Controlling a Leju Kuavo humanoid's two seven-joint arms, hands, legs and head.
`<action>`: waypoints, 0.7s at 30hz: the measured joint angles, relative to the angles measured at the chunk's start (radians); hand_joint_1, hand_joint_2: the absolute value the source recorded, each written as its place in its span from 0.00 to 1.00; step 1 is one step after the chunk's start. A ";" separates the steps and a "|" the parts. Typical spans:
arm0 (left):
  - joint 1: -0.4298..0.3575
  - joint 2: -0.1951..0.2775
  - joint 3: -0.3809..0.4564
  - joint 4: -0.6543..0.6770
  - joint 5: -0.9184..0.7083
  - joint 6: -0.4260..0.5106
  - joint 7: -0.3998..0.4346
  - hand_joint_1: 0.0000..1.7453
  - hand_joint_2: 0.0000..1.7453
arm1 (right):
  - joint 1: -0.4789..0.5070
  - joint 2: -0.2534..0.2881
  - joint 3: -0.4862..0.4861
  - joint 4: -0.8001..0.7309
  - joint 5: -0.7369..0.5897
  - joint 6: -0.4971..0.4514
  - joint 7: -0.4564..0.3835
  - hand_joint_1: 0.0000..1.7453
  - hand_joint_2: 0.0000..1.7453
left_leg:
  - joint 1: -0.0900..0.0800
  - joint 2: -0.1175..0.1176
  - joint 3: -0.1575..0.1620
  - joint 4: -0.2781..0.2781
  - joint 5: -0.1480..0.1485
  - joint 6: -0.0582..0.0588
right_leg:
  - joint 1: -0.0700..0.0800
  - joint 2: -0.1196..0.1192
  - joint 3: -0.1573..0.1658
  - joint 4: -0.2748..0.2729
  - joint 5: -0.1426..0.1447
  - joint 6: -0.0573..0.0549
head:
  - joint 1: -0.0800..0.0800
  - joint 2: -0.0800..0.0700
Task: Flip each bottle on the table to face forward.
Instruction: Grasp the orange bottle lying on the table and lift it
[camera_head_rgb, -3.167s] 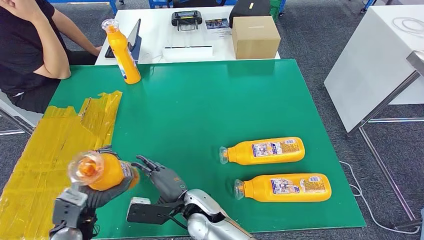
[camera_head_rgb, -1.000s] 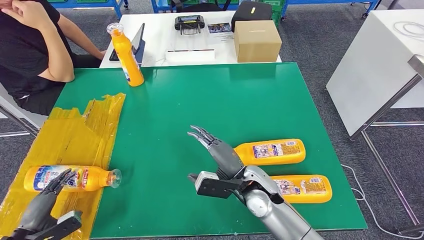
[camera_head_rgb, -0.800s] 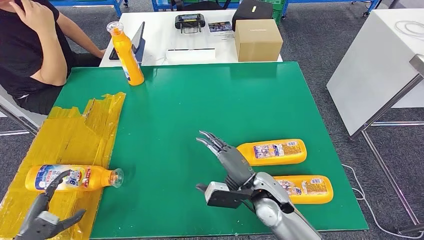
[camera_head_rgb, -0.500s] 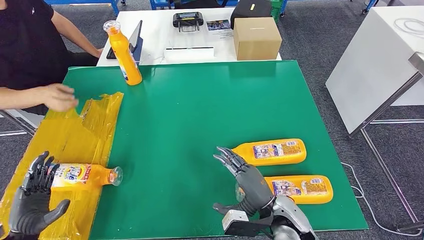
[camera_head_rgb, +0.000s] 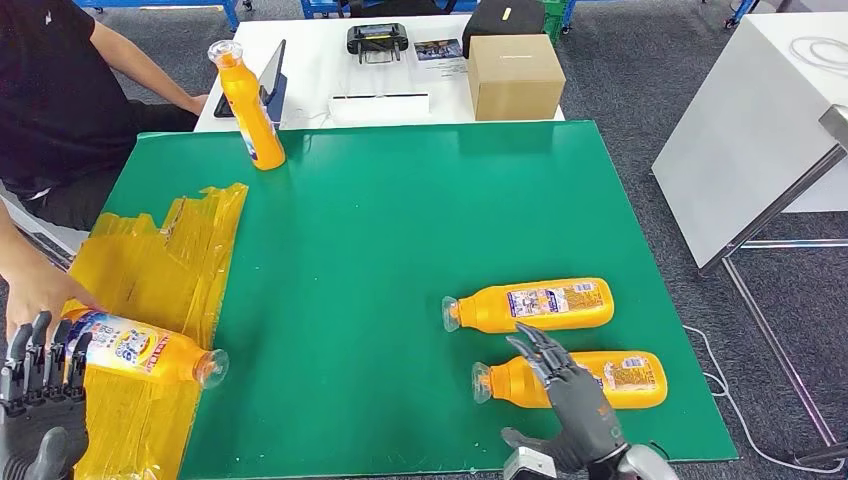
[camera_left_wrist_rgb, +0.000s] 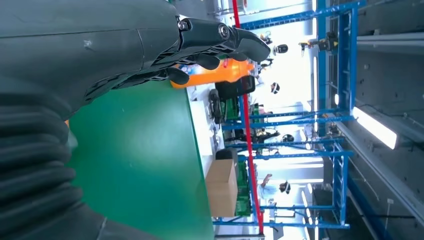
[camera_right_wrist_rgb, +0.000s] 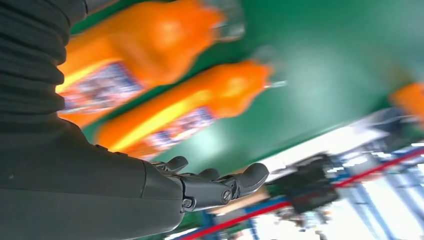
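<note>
Near the front right of the head view: right hand (camera_head_rgb: 572, 400) empty with fingers spread over nearest bottle (camera_head_rgb: 570, 378), lying lengthwise left to right, neck left. Left hand (camera_head_rgb: 38, 395), likewise spread and empty, far left.

Right wrist view: same bottle (camera_right_wrist_rgb: 125, 75) blurred, just beyond those spread fingers (camera_right_wrist_rgb: 220, 185).

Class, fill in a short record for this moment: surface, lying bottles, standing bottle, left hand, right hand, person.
surface: green table with yellow sheet
lying bottles: two at right, one on the sheet
standing bottle: orange bottle at the far edge
left hand: open, beside the sheet bottle
right hand: open, over the nearest bottle
person: hand on the sheet bottle
</note>
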 joint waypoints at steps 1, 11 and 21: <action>0.003 -0.006 0.000 -0.007 -0.004 0.000 0.000 0.00 0.00 | 0.023 -0.013 -0.023 -0.010 -0.006 0.002 0.012 0.00 1.00 | 0.000 0.000 0.000 0.000 0.000 0.000 | 0.000 0.000 0.000 0.000 0.000 0.001 | 0.000 0.000; 0.002 -0.015 -0.001 -0.018 0.019 0.009 -0.005 0.00 0.00 | 0.120 -0.044 -0.394 -0.024 -0.042 0.262 -0.020 0.00 1.00 | -0.002 0.001 0.001 0.000 -0.002 0.002 | -0.002 0.000 0.001 0.000 -0.001 0.002 | 0.000 0.000; -0.007 -0.010 -0.001 -0.018 0.031 0.008 -0.005 0.00 0.00 | 0.122 -0.044 -0.535 -0.003 -0.039 0.300 -0.020 0.00 1.00 | -0.002 0.001 0.001 0.000 -0.002 0.002 | -0.002 0.001 0.001 0.000 -0.001 0.002 | 0.000 0.000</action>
